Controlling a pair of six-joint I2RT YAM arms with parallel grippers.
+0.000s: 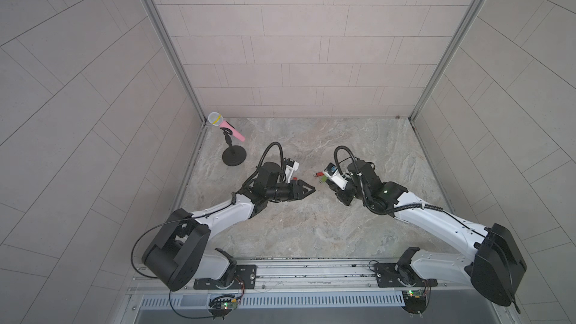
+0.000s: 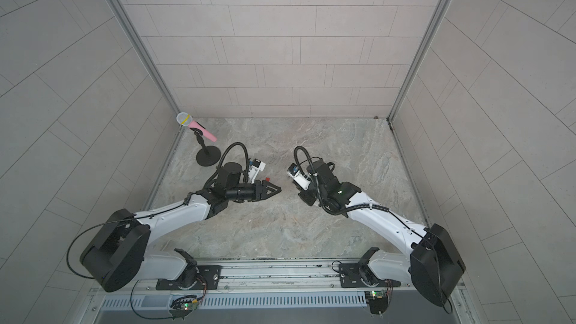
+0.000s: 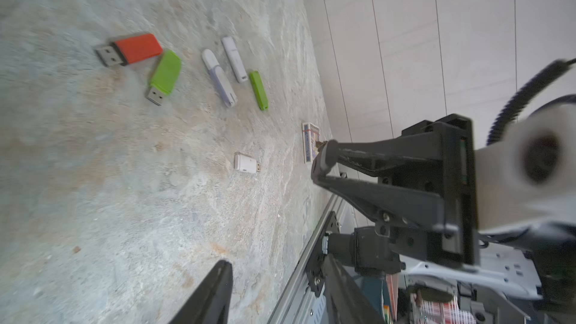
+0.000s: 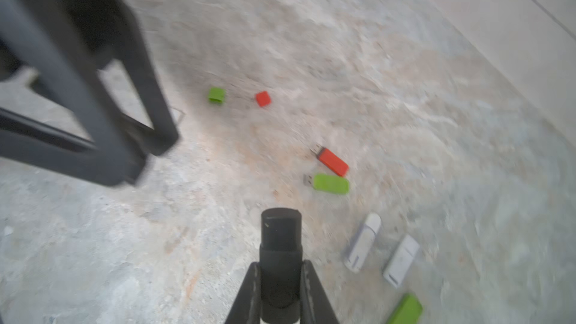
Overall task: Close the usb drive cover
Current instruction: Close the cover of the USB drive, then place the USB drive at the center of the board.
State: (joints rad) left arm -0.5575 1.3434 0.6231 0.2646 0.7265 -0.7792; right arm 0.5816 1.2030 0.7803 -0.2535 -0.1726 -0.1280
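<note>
Left gripper (image 1: 312,189), right gripper (image 3: 322,158) — nose-to-nose, apart

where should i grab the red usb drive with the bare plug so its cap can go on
Probably the red body, jaws across its two long edges, coming straight down: it lies flat, too low for a side approach. Stay mid-body, leaving the metal plug free for the red cap and clear of the green drive at its rear end.

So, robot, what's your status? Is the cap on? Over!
Left tool open, empty. Right tool shut on black drive, cap looks on. Red drive and green drive lie uncapped on table, clear of both tools.
</note>
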